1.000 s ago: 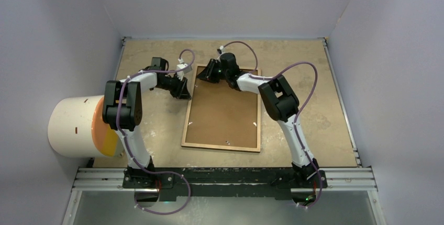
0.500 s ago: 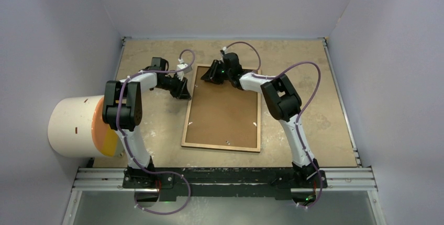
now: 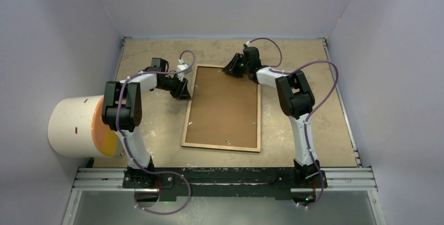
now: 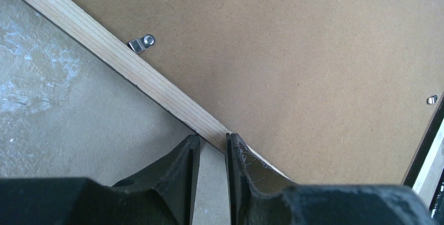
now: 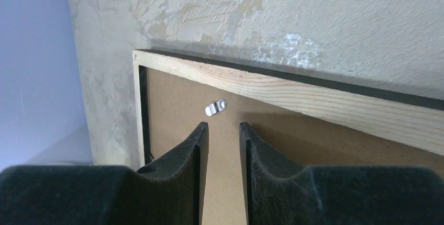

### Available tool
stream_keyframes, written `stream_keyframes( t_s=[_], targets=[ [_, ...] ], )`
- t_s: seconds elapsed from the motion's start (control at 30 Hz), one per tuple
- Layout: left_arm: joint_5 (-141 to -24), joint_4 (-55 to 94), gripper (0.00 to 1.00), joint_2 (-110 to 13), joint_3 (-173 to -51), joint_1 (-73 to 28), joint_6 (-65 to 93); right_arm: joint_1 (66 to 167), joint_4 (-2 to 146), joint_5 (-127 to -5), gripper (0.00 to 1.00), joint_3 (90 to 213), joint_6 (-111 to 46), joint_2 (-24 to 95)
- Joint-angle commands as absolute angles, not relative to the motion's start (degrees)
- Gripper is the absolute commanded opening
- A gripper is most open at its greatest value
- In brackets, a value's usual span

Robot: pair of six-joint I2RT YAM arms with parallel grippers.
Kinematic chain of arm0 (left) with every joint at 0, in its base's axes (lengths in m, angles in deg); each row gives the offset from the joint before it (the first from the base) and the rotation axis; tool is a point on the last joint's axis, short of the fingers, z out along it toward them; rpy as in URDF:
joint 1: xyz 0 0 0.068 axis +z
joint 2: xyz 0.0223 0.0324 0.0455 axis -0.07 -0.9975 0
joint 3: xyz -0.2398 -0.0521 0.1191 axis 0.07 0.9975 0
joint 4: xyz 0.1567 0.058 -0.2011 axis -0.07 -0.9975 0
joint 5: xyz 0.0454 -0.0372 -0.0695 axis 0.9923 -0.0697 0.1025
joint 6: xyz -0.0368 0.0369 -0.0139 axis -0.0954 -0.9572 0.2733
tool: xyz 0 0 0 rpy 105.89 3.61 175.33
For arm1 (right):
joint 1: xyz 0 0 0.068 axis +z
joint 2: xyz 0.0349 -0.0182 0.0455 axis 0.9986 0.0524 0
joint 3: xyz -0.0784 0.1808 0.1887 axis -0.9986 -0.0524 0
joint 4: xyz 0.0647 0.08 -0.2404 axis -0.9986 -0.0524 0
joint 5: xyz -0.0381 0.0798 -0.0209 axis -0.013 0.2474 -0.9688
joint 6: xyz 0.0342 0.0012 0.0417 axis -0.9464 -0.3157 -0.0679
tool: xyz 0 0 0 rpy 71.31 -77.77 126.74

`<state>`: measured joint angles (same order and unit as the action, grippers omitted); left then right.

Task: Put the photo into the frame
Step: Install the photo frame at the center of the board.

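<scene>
The frame (image 3: 220, 147) lies face down mid-table, its light wood rail (image 4: 104, 44) around a brown backing board (image 3: 225, 107). The photo is hidden. My left gripper (image 3: 184, 91) sits low at the frame's left rail near the far corner. It is open by a narrow gap (image 4: 212, 137) with only table between the fingers, the right fingertip at the rail. My right gripper (image 3: 229, 70) hovers over the board just inside the far rail (image 5: 314, 97), open (image 5: 223, 124) and empty, pointing at a small metal clip (image 5: 215, 108) on the board.
More metal clips (image 4: 141, 43) dot the board's edges. A big white cylinder with an orange face (image 3: 78, 125) lies at the table's left side. Grey walls close in on three sides. A metal rail (image 3: 225, 175) carries the arm bases.
My right gripper has travelled right along the frame's far edge, from the far-left area to past the middle. The left jaws have parted slightly; that arm stayed put.
</scene>
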<state>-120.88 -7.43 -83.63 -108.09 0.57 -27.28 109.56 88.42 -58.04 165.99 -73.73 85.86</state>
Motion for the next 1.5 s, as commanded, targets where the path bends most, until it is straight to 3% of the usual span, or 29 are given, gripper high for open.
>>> stream_keyframes(
  t_s=[0.0,1.0,1.47],
  targets=[
    [-117.35,-9.60,0.28,-83.59,-106.44,0.15,-30.04,110.95,87.55,-57.70,0.30,166.36,-72.91,84.56],
    [-117.39,-9.77,0.26,-83.81,-106.80,0.15,-30.51,111.08,91.21,-61.09,0.26,170.45,-78.51,89.82],
    [-117.56,-9.68,0.26,-84.17,-106.64,0.15,-30.52,112.01,93.45,-64.01,0.25,162.60,-78.68,83.66]
  ],
)
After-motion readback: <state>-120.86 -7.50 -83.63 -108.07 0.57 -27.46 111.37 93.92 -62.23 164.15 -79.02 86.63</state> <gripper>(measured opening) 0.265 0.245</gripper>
